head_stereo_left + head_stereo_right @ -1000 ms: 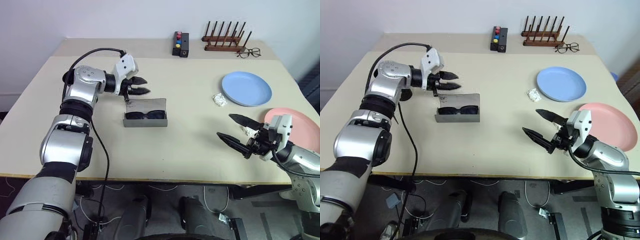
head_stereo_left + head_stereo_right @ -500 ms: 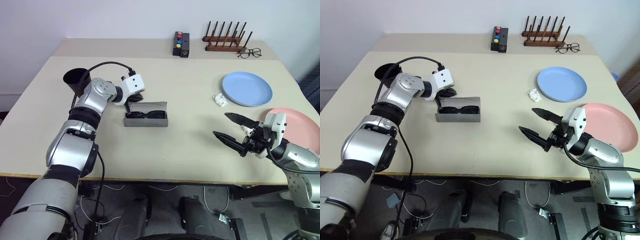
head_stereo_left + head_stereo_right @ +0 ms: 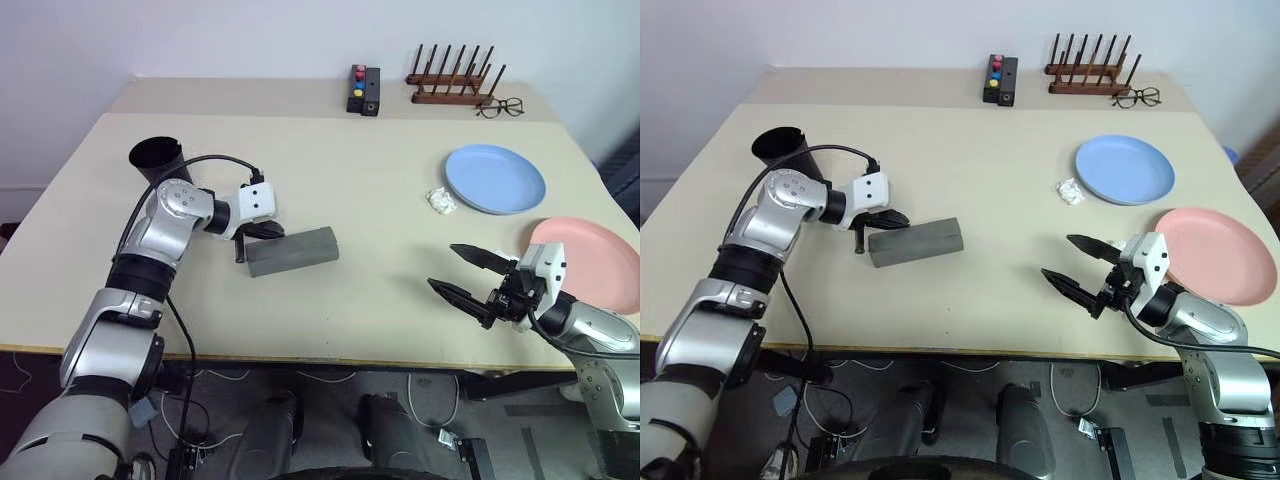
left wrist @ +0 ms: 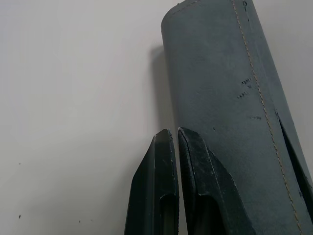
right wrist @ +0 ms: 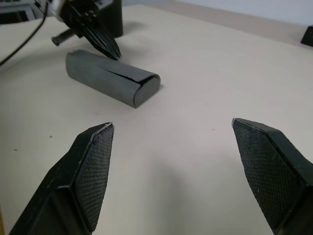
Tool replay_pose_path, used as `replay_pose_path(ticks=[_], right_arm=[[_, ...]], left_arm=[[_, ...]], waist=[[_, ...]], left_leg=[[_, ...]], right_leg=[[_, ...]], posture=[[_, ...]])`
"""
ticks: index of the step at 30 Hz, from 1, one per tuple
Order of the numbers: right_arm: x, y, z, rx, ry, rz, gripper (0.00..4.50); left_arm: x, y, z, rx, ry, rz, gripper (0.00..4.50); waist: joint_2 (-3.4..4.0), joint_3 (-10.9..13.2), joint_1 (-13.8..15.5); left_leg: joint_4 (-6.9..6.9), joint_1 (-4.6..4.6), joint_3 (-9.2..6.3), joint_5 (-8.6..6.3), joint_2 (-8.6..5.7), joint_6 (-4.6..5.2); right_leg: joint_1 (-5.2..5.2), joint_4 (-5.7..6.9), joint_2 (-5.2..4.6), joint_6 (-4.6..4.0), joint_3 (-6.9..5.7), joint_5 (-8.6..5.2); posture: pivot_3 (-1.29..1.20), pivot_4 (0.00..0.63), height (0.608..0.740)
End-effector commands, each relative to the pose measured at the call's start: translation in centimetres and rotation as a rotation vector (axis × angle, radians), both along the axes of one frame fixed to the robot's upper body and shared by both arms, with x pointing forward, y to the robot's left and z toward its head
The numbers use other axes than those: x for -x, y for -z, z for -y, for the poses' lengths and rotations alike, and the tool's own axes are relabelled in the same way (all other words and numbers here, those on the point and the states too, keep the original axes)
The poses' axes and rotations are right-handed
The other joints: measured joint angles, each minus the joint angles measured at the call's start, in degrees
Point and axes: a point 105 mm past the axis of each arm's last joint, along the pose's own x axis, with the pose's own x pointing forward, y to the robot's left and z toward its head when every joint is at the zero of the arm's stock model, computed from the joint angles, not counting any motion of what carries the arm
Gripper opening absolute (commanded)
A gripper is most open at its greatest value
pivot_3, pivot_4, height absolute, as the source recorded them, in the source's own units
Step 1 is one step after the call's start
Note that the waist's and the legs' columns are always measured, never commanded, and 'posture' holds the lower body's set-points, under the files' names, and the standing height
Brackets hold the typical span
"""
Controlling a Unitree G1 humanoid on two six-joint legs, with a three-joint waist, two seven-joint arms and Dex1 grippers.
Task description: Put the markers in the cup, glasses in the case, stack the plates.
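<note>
Your left gripper (image 3: 272, 231) has its two black fingers (image 4: 161, 196) pressed together with nothing between them, tips resting at the back upper edge of the grey rectangular hard glasses case (image 3: 292, 250), near its left end. The case lies with its curved lid down, on the beige table (image 3: 330, 160). Its long axis runs almost left to right across your view, the right end angled slightly away from you. Your left forearm reaches in from the left and slopes downward toward the case, wrist bent inward.

Just beyond your left elbow stands the tall black tapered plastic cup (image 3: 160, 160), upright, rim uppermost.

Your right gripper (image 3: 473, 280) hovers low over the near right part of the table, fingers spread wide and holding nothing, pointing roughly level toward the case, well apart from it. Beside that wrist lies the round pink plastic plate (image 3: 600, 275), and farther back the round light blue plastic plate (image 3: 495, 178), the two apart. A small crumpled white scrap (image 3: 439, 200) sits just left of the blue plate.
</note>
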Motion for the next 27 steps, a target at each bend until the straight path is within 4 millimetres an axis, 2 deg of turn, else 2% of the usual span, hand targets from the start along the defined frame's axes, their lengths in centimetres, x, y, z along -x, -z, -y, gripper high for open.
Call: replay_pose_path(ticks=[1,3,5,6,8,9,11,13,18,22,24,27], right_arm=[[-0.4,-0.8,0.8,0.029,0.068,0.046,3.94],[-0.8,-1.1,1.5,0.040,0.138,0.053,3.94],[-1.1,-1.5,2.5,0.056,0.222,0.059,3.94],[-1.3,-1.6,3.2,0.085,0.279,0.071,3.94],[-1.5,-1.7,4.2,0.117,0.348,0.081,3.94],[-1.7,-1.6,5.3,0.151,0.409,0.073,3.94],[-2.0,-1.1,7.0,0.190,0.487,0.041,3.94],[-2.2,-0.4,9.3,0.251,0.575,0.002,3.94],[-2.8,0.3,12.9,0.258,0.683,-0.091,3.94],[-3.1,1.2,14.6,0.239,0.728,-0.152,3.94],[-3.1,2.1,15.3,0.232,0.743,-0.186,3.94],[-2.9,3.1,15.8,0.249,0.744,-0.217,3.94]], left_arm=[[-0.9,-0.8,0.6,0.098,-0.086,0.034,0.20],[-1.9,-3.7,1.3,0.273,-0.131,0.105,0.20],[-2.7,-6.5,1.6,0.438,-0.204,0.107,0.20],[-2.2,-7.9,2.4,0.529,-0.166,0.094,0.20],[-1.2,-9.1,3.6,0.598,-0.098,0.074,0.20],[0.1,-9.4,5.0,0.645,-0.024,0.026,0.43],[1.9,-9.6,6.8,0.685,0.070,-0.046,0.98],[3.2,-8.7,8.2,0.668,0.121,-0.095,1.93],[4.9,-8.2,10.7,0.688,0.188,-0.175,4.40],[5.3,-8.2,12.1,0.697,0.204,-0.177,4.46],[4.9,-8.1,12.7,0.696,0.181,-0.153,4.46],[5.0,-7.8,13.1,0.675,0.185,-0.140,4.46]], waist=[[-0.01,0.0,0.0],[-0.04,0.0,0.0],[-0.08,0.0,0.0],[-0.08,0.1,0.0],[-0.07,0.0,-0.1],[-0.04,0.0,-0.2],[-0.01,0.0,-0.2],[-0.01,0.0,-0.1],[-0.02,0.0,-0.1],[0.00,0.0,-0.2],[-0.01,0.0,-0.2],[0.00,0.0,-0.1]], left_leg=[[0.01,0.01,0.00,0.00,0.00,0.00],[0.01,0.00,-0.01,0.00,0.00,0.00],[0.02,-0.08,-0.04,0.00,0.00,0.00],[0.04,-0.16,-0.06,0.00,0.00,0.00],[0.01,-0.18,-0.04,0.01,0.00,0.00],[-0.01,-0.18,-0.03,0.00,-0.01,0.00],[-0.04,-0.16,0.01,0.00,-0.01,0.00],[0.00,-0.15,0.03,0.01,-0.02,0.00],[0.04,-0.07,0.04,0.02,-0.01,0.01],[0.00,-0.03,0.07,0.02,0.00,0.01],[0.01,-0.02,0.08,0.02,0.00,0.01],[0.03,-0.02,0.10,0.02,-0.01,0.01]], right_leg=[[0.01,0.00,0.00,0.00,-0.01,0.00],[0.00,0.00,0.00,0.00,-0.01,0.00],[-0.07,0.00,0.00,0.01,-0.02,0.01],[-0.14,0.02,0.00,0.02,-0.03,0.01],[-0.20,0.03,0.00,0.02,-0.03,0.02],[-0.21,0.02,0.00,0.02,-0.03,0.01],[-0.21,0.02,0.00,0.02,0.00,0.01],[-0.16,0.02,0.00,0.02,0.02,0.02],[-0.07,0.03,0.02,-0.19,0.03,-0.07],[-0.05,0.01,0.01,-0.20,0.05,-0.08],[-0.04,0.01,0.02,-0.20,0.05,-0.08],[0.00,-0.03,0.01,-0.20,0.05,-0.08]], posture=[[0.00,0.150,0.740],[0.00,0.150,0.740],[0.00,0.150,0.740],[0.00,0.150,0.740],[0.00,0.150,0.740],[0.00,0.150,0.740],[0.00,0.150,0.740],[0.00,0.150,0.740],[0.00,0.150,0.740],[0.00,0.150,0.740],[0.00,0.150,0.740],[0.00,0.150,0.740]])
